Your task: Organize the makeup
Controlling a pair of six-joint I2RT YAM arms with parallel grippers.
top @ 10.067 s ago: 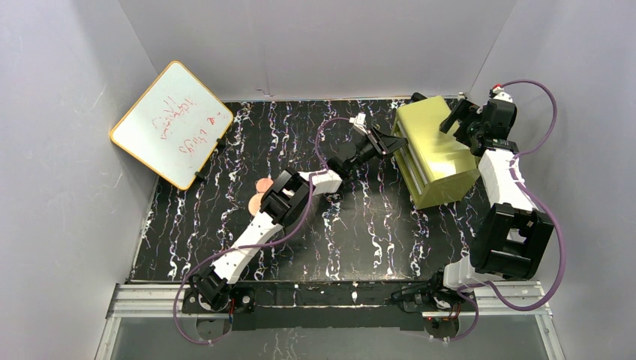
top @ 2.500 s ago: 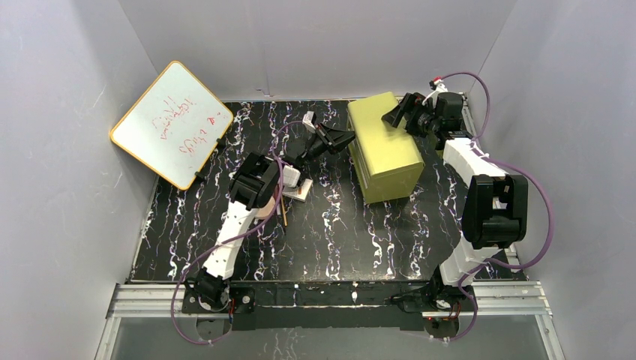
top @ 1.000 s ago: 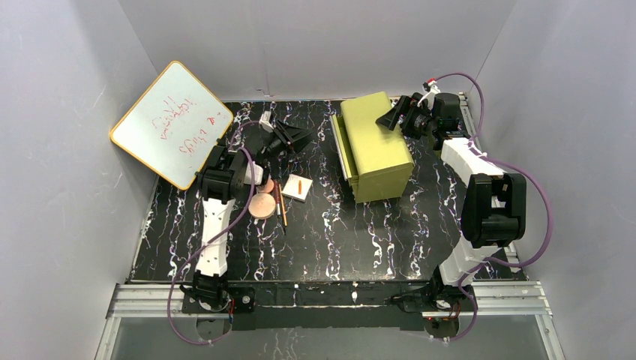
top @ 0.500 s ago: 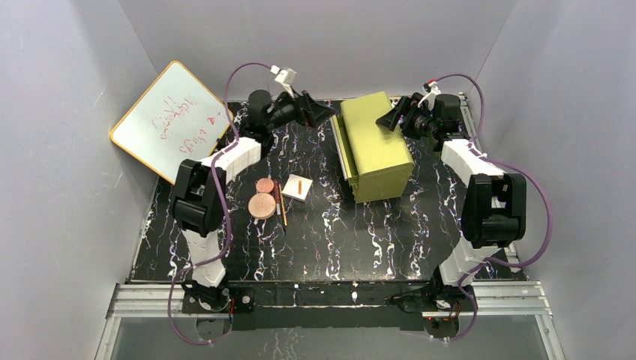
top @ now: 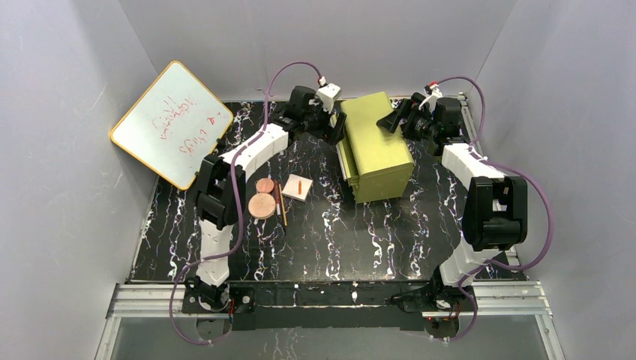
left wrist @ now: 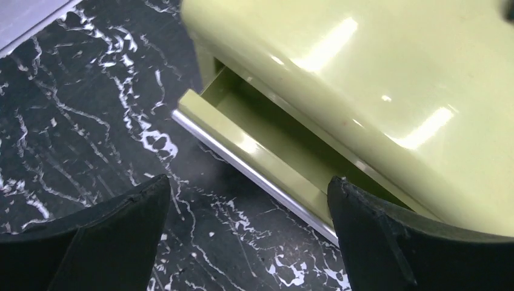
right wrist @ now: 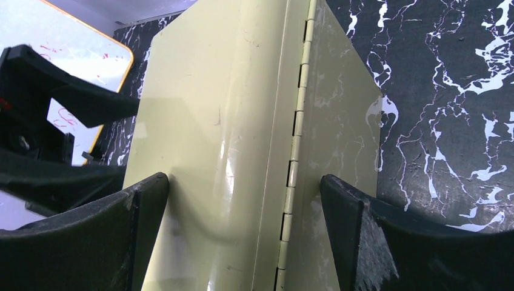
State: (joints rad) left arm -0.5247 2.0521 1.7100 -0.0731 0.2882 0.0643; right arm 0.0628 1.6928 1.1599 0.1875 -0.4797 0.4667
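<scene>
The makeup lies left of the table's middle: a small copper-pink disc (top: 264, 185), a larger disc (top: 262, 205), two thin pencils (top: 280, 204) and a white square palette (top: 298, 187). No gripper is near them. My left gripper (top: 334, 129) (left wrist: 245, 194) hangs open and empty at the front of the yellow-green drawer box (top: 373, 146), whose top drawer (left wrist: 267, 151) stands a little way out. My right gripper (top: 397, 118) (right wrist: 242, 188) straddles the box's hinged back edge (right wrist: 294, 151), one finger on each face.
A yellow-rimmed whiteboard (top: 171, 124) leans against the left wall at the back. The box stands at the back, right of the middle, close to the rear wall. Both arms reach across the back of the black marbled table (top: 330, 240).
My left arm has shifted left along with the box's drawer front, and its jaws have opened wide. The box and my right arm have moved left; the makeup has barely moved.
</scene>
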